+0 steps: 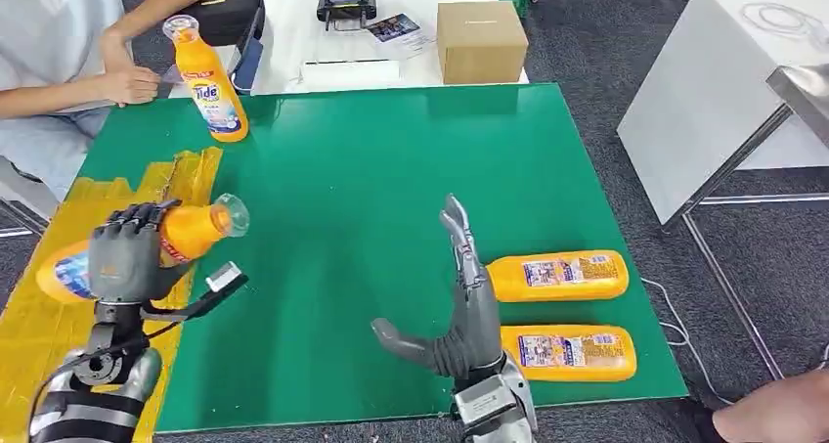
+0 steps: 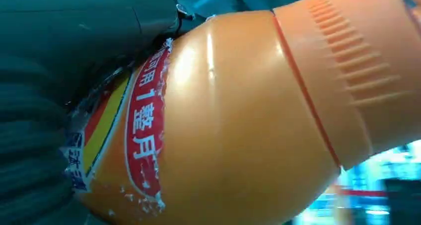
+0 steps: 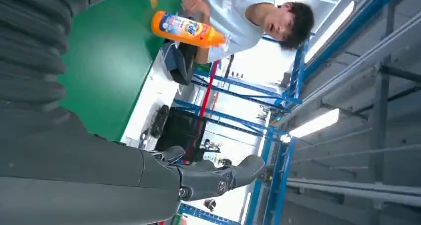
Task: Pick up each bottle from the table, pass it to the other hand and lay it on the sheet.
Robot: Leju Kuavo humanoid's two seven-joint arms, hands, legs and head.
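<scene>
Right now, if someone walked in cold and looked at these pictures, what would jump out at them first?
Probably the left hand gripping an orange bottle above the yellow sheet at the table's left edge. Next, the right hand held open and upright over the green mat, with two more orange bottles lying side by side just to its right. A standing bottle sits at the far left corner beside a person's arm.

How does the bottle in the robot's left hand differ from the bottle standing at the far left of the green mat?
The held bottle is tipped on its side, gripped by the left hand over the yellow sheet; the standing bottle is upright on the green mat, untouched. Both are orange with labels.
</scene>
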